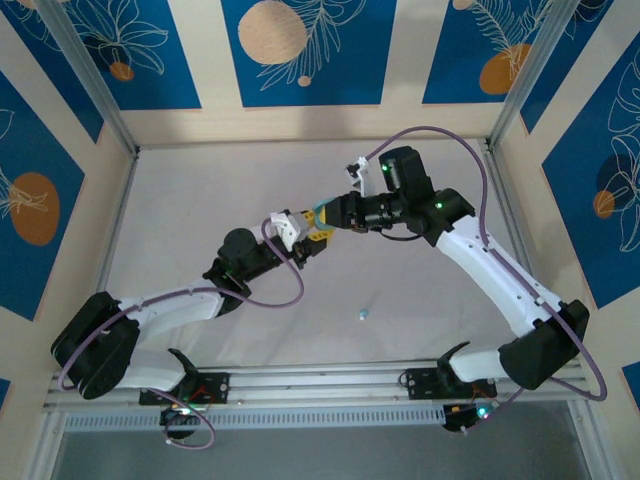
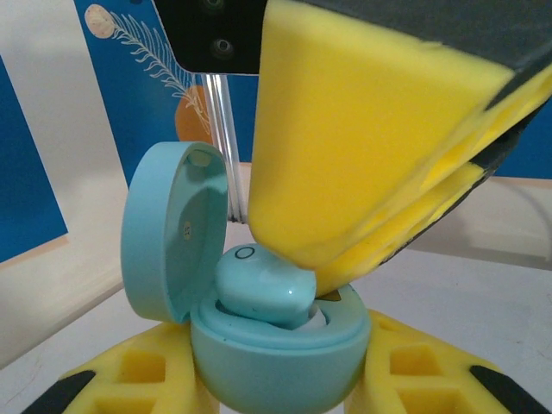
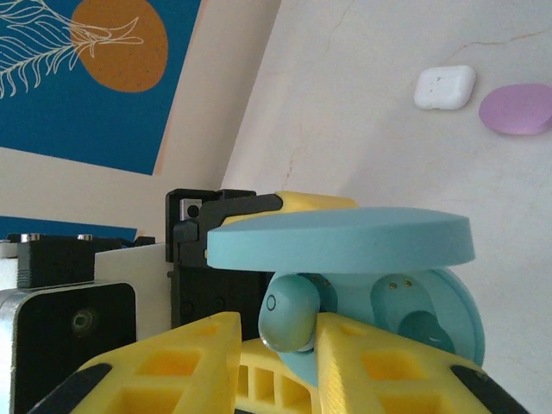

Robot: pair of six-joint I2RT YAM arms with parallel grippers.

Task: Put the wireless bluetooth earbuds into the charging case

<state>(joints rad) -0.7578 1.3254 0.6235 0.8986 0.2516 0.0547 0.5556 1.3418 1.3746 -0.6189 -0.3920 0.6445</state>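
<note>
The pale table (image 1: 200, 200) is the biggest thing here, and the two arms meet above its middle. The left gripper (image 2: 276, 388) holds the teal charging case (image 2: 276, 354) by the sides of its base, with one yellow finger pressed on each flank and the jaws only as wide as the base. The case's lid (image 2: 159, 233) stands open on its hinge. The right gripper (image 3: 283, 328) comes in from the other side, its jaws a narrow gap apart with a teal earbud (image 2: 263, 289) between the tips. One tip touches the bud, but I cannot tell whether the pair is actually pinching it. The bud lies in the near well of the case and looks a little proud of it, probably not fully seated, while the neighbouring well (image 3: 423, 332) is empty. A white charging case (image 3: 444, 87) and a pink pebble-shaped case (image 3: 517, 109) lie just beside each other, well away on the table. A second pale bud (image 1: 363, 314) lies loose on the table nearer the arm bases. These buds look very light, rigid and glossy, so they are likely to slip or pop out sideways under a hard squeeze. It seems best to grip across the rounded body with light pressure and to keep the case held by its base, clear of the thin hinged lid.
</note>
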